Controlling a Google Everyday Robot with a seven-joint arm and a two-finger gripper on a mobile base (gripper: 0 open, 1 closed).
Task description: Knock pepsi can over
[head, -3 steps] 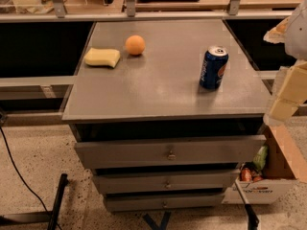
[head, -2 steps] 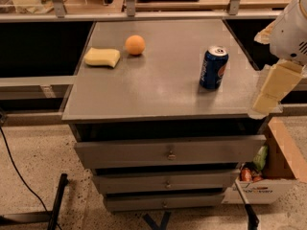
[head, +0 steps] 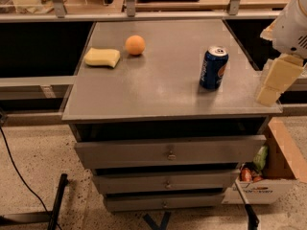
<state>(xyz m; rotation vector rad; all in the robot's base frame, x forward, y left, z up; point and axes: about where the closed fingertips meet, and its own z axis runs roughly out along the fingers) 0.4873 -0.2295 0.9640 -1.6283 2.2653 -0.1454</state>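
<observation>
The pepsi can (head: pixel 214 67) stands upright on the right part of the grey cabinet top (head: pixel 163 85). It is dark blue with a silver top and a round logo. My gripper (head: pixel 271 84) hangs at the right edge of the view, over the cabinet's right front corner, to the right of the can and apart from it. Its cream-coloured fingers (head: pixel 278 78) point down and to the left. The white arm housing (head: pixel 293 25) is above them.
An orange ball (head: pixel 135 45) and a yellow sponge (head: pixel 102 57) lie at the back left of the top. Drawers (head: pixel 168 153) are below. A cardboard box (head: pixel 271 174) with packages stands on the floor at the right. Rails run along the back.
My arm and gripper have come in from the right edge, moving left and lower toward the cabinet's right side. The can, ball and sponge have not moved.
</observation>
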